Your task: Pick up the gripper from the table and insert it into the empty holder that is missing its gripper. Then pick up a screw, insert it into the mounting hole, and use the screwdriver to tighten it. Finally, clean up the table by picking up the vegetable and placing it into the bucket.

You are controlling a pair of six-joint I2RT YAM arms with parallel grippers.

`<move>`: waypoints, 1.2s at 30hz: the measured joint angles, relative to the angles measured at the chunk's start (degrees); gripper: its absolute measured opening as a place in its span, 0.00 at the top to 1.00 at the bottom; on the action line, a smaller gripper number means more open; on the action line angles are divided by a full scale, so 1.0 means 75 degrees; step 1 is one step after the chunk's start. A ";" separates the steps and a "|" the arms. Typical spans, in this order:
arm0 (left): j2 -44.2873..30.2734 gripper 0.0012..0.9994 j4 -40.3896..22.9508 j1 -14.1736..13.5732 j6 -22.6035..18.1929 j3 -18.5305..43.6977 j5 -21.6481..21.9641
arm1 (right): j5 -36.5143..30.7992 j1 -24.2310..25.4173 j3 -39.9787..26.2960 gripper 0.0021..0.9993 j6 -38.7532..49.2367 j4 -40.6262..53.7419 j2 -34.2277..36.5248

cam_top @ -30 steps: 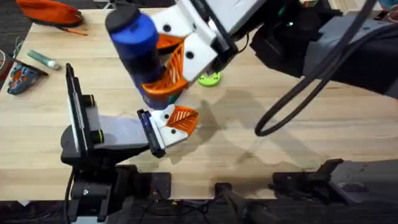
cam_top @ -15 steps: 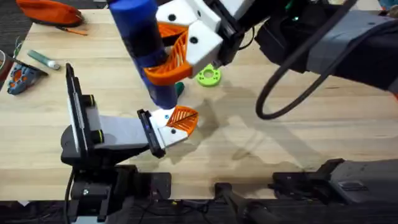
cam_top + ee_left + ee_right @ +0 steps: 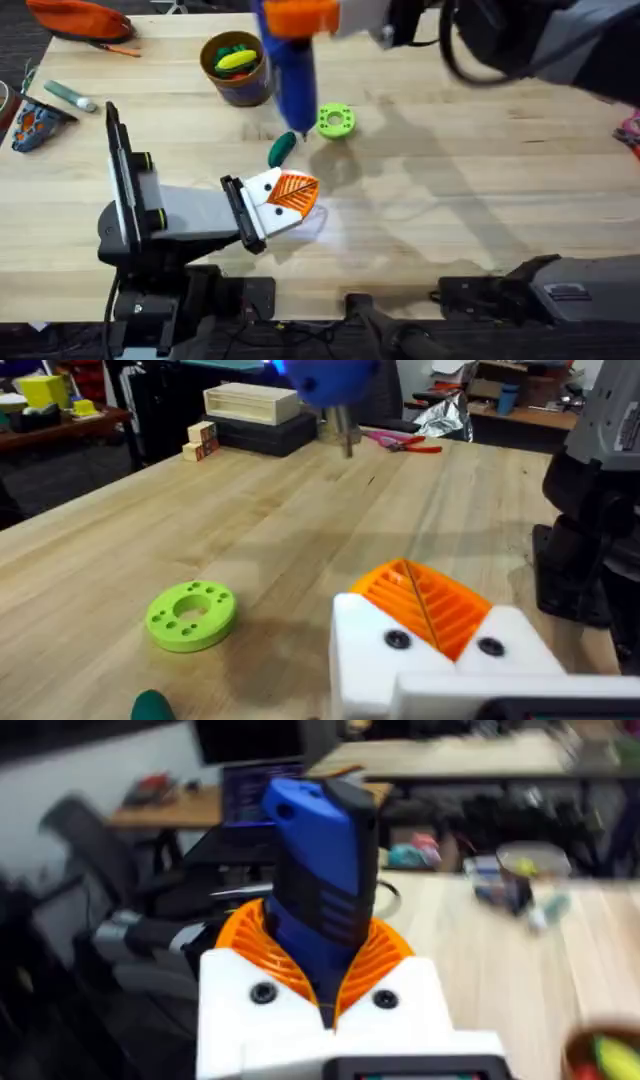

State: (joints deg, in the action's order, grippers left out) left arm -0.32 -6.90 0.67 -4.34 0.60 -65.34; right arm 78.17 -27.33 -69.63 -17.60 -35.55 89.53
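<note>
High over the table's far side, my right gripper is shut on the blue screwdriver, whose metal tip points down at the table. My left gripper lies low near the front with its orange pads together and nothing between them. The orange gripper piece sits in the white holder. Two dark screw heads show on the white mounts. The dark green vegetable lies just beyond my left gripper. The bucket stands farther back.
A green ring lies right of the vegetable. A yellow toy piece is in the bucket. At the far left lie an orange pouch, a small tube and a dark tool. The right half of the table is mostly bare wood.
My right arm has lifted the screwdriver up and away from my left gripper toward the far side, uncovering the bucket and the vegetable. The left arm has not moved.
</note>
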 joint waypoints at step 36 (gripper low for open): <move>0.0000 0.99 0.0006 0.0000 0.0000 0.0000 0.0029 | -0.9120 0.1949 -0.2171 0.99 1.0620 1.1776 0.0000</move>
State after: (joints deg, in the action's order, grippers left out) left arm -0.32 -6.85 0.67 -4.34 0.60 -65.12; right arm 9.77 -12.72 -85.91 62.05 52.77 89.54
